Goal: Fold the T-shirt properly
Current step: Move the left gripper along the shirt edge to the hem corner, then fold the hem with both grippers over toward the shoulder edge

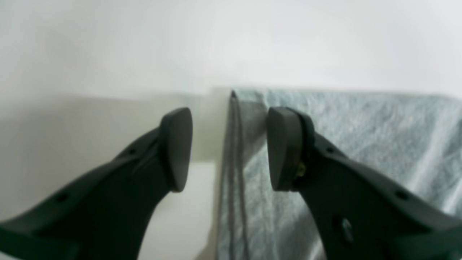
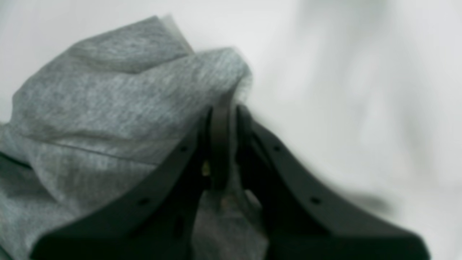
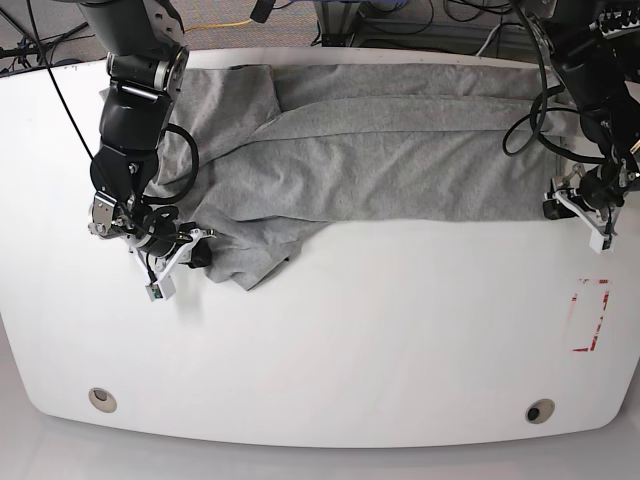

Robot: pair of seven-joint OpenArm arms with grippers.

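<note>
The grey T-shirt (image 3: 380, 150) lies spread across the far half of the white table, plain side up, with a loose flap hanging toward the front left. My right gripper (image 3: 203, 250) is shut on that flap's edge; in the right wrist view the right gripper (image 2: 229, 112) pinches a bunched fold of the T-shirt (image 2: 108, 108). At the shirt's right end, my left gripper (image 3: 553, 208) is open. In the left wrist view the left gripper (image 1: 229, 148) straddles the stitched hem of the T-shirt (image 1: 361, 137), one finger over bare table, the other over cloth.
The white table (image 3: 350, 340) has a red rectangle mark (image 3: 590, 315) near its right edge and two round fittings (image 3: 100, 398) (image 3: 540, 411) along the front. Cables and stands crowd the space behind the table's back edge.
</note>
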